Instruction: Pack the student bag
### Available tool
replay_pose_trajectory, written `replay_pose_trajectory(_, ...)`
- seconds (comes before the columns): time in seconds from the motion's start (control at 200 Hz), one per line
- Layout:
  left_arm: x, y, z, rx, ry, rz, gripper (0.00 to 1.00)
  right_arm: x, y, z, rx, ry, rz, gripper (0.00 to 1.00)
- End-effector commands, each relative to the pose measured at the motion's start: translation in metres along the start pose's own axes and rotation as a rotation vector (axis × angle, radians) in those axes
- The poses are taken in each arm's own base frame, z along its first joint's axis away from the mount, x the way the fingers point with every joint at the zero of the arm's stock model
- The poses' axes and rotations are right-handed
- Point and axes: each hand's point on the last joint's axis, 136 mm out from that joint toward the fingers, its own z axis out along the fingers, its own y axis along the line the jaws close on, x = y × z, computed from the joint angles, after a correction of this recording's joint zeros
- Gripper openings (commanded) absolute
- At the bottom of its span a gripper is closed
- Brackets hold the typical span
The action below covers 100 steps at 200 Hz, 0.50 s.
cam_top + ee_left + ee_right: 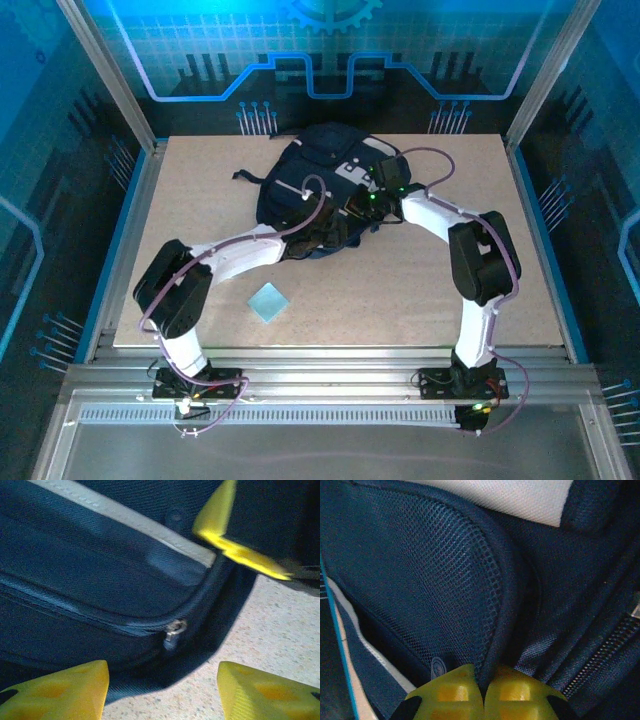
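- Evidently early: student bag point(310, 190) zip point(174, 629) looks closed; blue square point(268, 301) outside, on table point(420, 290).
- R gripper point(482, 690) clamped on bag's mesh edge point(496, 630); L gripper point(162, 682) jaws apart, empty.

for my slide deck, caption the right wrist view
Close-up: right gripper shut on a fabric edge of the student bag

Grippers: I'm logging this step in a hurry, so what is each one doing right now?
Left gripper: open, holding nothing.
Right gripper: shut on a fabric fold of the student bag.
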Motion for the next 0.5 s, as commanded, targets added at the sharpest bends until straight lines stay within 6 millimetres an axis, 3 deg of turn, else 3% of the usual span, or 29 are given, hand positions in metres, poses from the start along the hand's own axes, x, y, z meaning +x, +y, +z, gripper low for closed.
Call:
replay_pose_trajectory(0.0, -0.019, 0.001, 0.003, -0.052, -0.058, 0.031, 0.61, -0.017, 0.049, -0.034, -0.167, -0.052, -0.010, 0.00)
replay_pose_trajectory(0.16, -0.022, 0.001, 0.016, -0.072, -0.063, 0.027, 0.60, -0.016, 0.058, -0.039, -0.227, -0.037, 0.022, 0.00)
replay_pose_trajectory(0.375, -0.019, -0.001, 0.029, -0.077, -0.050, 0.021, 0.43, -0.015, 0.064, -0.040, -0.271, -0.021, 0.047, 0.00)
replay_pose_trajectory(0.495, -0.011, 0.002, 0.038, -0.099, -0.008, 0.022, 0.41, -0.019, 0.065, -0.041, -0.280, -0.030, 0.060, 0.00)
